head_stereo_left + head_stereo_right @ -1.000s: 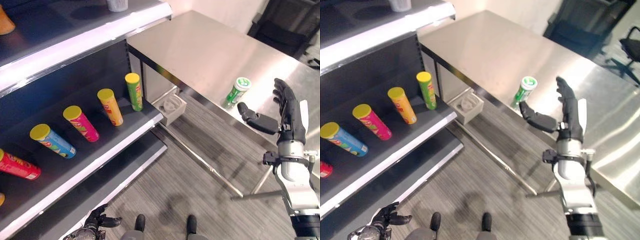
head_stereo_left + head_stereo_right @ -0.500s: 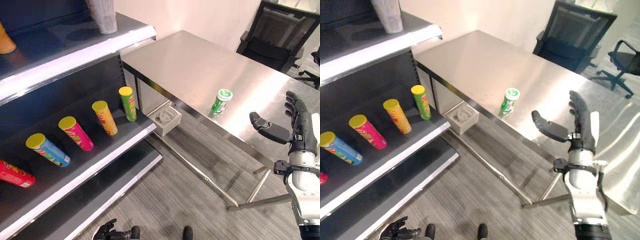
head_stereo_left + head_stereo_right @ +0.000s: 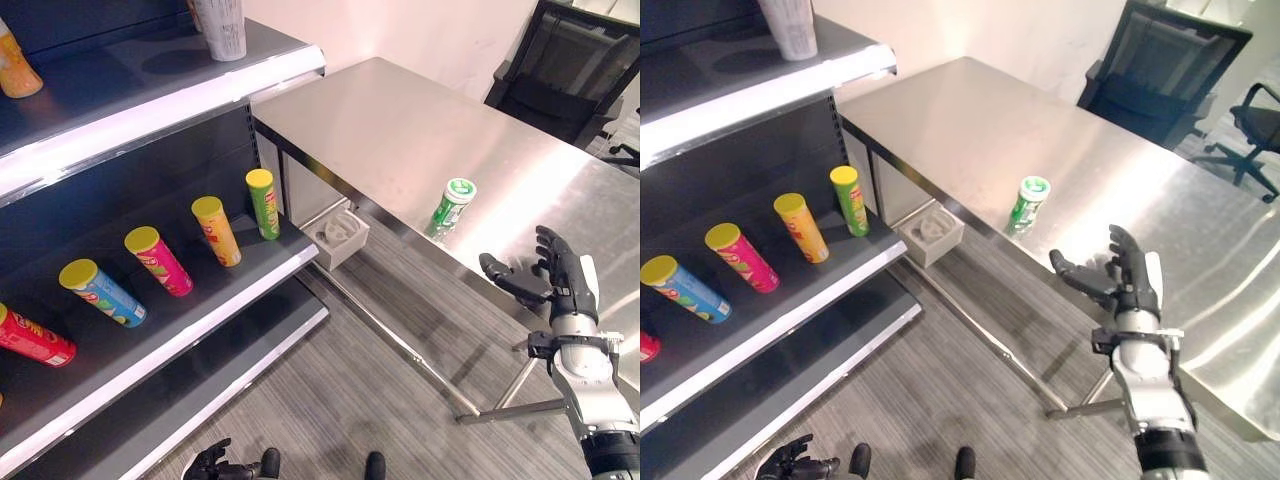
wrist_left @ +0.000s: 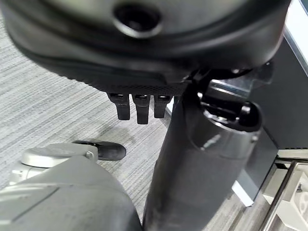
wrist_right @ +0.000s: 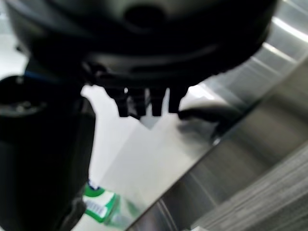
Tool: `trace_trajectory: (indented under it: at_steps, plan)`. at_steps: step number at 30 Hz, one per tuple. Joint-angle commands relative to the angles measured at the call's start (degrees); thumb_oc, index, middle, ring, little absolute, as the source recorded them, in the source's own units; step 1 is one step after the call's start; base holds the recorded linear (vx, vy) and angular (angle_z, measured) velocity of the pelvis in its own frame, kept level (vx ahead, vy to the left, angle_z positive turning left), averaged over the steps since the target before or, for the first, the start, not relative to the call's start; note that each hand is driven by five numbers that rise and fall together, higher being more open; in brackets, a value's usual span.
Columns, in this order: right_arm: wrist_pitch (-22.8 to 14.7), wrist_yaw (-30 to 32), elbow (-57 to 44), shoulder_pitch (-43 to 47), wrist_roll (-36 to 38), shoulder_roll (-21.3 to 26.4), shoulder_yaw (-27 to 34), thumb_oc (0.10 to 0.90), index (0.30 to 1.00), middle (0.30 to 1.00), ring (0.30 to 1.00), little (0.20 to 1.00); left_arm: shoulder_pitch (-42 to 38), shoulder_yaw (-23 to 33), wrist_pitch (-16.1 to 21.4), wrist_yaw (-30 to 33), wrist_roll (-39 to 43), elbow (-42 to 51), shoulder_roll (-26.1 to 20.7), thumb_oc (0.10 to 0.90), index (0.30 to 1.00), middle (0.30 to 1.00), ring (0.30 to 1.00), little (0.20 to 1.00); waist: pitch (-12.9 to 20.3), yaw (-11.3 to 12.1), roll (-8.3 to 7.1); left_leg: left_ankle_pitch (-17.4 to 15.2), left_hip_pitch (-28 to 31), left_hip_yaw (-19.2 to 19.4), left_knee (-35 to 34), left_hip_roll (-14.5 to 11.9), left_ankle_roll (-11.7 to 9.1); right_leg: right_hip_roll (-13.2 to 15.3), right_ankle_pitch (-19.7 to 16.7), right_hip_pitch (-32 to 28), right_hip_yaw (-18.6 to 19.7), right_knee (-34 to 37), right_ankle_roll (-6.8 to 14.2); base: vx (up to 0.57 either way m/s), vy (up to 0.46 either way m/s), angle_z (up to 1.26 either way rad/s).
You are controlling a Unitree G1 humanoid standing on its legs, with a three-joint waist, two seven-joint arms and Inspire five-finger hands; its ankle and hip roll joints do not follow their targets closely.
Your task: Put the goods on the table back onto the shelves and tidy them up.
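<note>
Green bottle (image 3: 450, 206) upright on steel table (image 3: 400, 120), near front edge. Right hand (image 3: 556, 285) raised just beside that edge, well short of bottle, fingers (image 3: 548, 244) spread open, thumb out, empty. Left hand (image 3: 215, 463) low over floor, fingers loosely curled, holding nothing. At least six tubes lying tilted on middle shelf (image 3: 190, 300); pale cup (image 3: 222, 22) on top shelf.

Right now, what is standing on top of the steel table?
One green canister with a white lid stands upright near the steel table front edge. The right hand covers part of the tabletop.
</note>
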State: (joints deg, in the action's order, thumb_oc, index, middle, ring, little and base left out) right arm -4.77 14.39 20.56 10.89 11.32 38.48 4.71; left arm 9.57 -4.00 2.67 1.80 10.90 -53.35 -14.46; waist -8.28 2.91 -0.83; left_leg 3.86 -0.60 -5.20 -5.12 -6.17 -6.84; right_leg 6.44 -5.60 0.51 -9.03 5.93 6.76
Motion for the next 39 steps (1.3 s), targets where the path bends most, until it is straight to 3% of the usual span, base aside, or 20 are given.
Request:
trace_trajectory:
  at_steps: [1, 26, 27, 28, 39]
  plan:
    - [-2.93, 3.18, -1.41, 7.67, -0.62, 7.38, 0.81, 0.8, 0.9, 0.9, 0.9, 0.9, -1.84, -3.02, 1.37, -0.11, -0.96, -1.53, -3.78, 0.8, 0.9, 0.9, 0.9, 0.9, -1.09, 2.81, -1.87, -3.16, -0.36, 2.11, 0.12, 1.48, 0.6, 2.41, 2.29, -0.06, -1.96, -0.93, 3.44, 0.01, 0.003, 0.1]
    - [-1.37, 4.94, 9.4, 20.54, -0.31, 9.37, -8.11, 0.8, 0.9, 0.9, 0.9, 0.9, -2.4, -5.19, 1.63, 1.27, 0.85, 0.17, -4.96, 0.8, 0.9, 0.9, 0.9, 0.9, -3.0, 6.56, -2.98, -2.37, -2.96, -1.4, 0.12, 2.81, 0.98, 3.14, 2.47, 0.24, -4.69, -0.93, 3.58, 0.01, 0.0, 0.07]
    - [-1.21, 5.13, 9.76, 21.02, -0.72, 9.5, -8.48, 0.56, 0.54, 0.54, 0.54, 0.54, -2.51, -5.25, 1.66, 1.38, 0.87, 0.16, -4.97, 0.8, 0.9, 0.9, 0.9, 0.9, -3.03, 6.66, -3.03, -2.33, -3.1, -1.54, 0.12, 2.82, 0.97, 3.14, 2.49, 0.29, -4.8, -0.93, 3.56, 0.01, -0.006, 0.14]
    - [-0.96, 5.38, 9.51, 21.34, -1.34, 9.54, -8.68, 0.4, 0.3, 0.3, 0.3, 0.3, -2.68, -5.19, 1.64, 1.51, 1.06, 0.15, -4.91, 0.8, 0.9, 0.9, 0.9, 0.9, -3.13, 6.67, -3.05, -2.28, -3.2, -1.69, 0.12, 2.84, 0.98, 3.14, 2.53, 0.31, -4.83, -0.94, 3.53, 0.01, -0.006, 0.14]
    - [-1.0, 6.35, 6.51, 20.6, -3.45, 9.95, -7.76, 0.4, 0.3, 0.3, 0.3, 0.3, -2.39, -4.13, 1.44, 1.93, 1.02, -0.02, -4.75, 0.8, 0.9, 0.9, 0.9, 0.9, -2.94, 6.39, -3.45, -3.21, -1.8, -1.28, 0.12, 2.79, 1.48, 2.85, 3.0, -0.28, -3.77, -0.96, 3.38, 0.01, -0.005, 0.01]
